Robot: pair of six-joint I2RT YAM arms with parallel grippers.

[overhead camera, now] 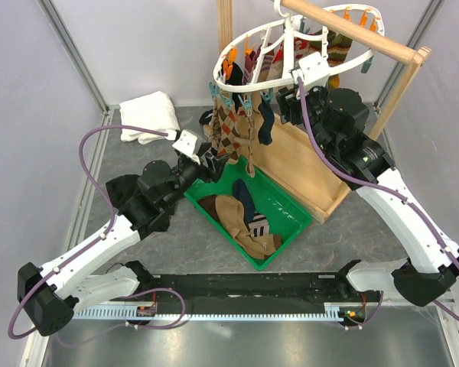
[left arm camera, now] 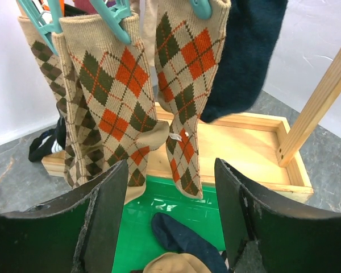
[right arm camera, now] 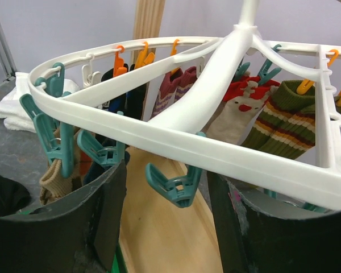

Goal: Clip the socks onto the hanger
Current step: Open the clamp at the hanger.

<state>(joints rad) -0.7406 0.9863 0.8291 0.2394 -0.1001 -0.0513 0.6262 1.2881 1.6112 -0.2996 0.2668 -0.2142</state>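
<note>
Socks [overhead camera: 241, 215] lying partly heaped in a green tray [overhead camera: 289, 220] at the middle of the table, tan, navy and striped ones tangled together; others hanging pinned under the hanger [right arm camera: 176, 142], itself dangling by its hook from a wooden rail [overhead camera: 367, 37] at the far right. Hanging along the hanger's near-left rim: argyle socks [left arm camera: 116, 108] in tan, orange and olive and, just beside them, a navy sock [left arm camera: 244, 57], each being pinched at the cuff by a teal clip [left arm camera: 116, 20]. Dangling under the far rim, among orange clips [right arm camera: 120, 63] and teal ones: striped socks [right arm camera: 284, 122] in green, red and cream. Left gripper [left arm camera: 170, 168] hovering high over the tray, facing the argyle socks, fingers standing wide apart and holding nothing. Right gripper [right arm camera: 166, 170] hovering just under the hanger's near rim, fingers [right arm camera: 102, 199] standing apart, flanking one empty clip [right arm camera: 171, 185] without visibly touching it. Sitting beneath the rail, just beside the tray: a wooden box base [overhead camera: 302, 172]. Lying at the far left: a folded white towel [overhead camera: 149, 115]. Lying under the left arm: a black cloth [overhead camera: 122, 191].
</note>
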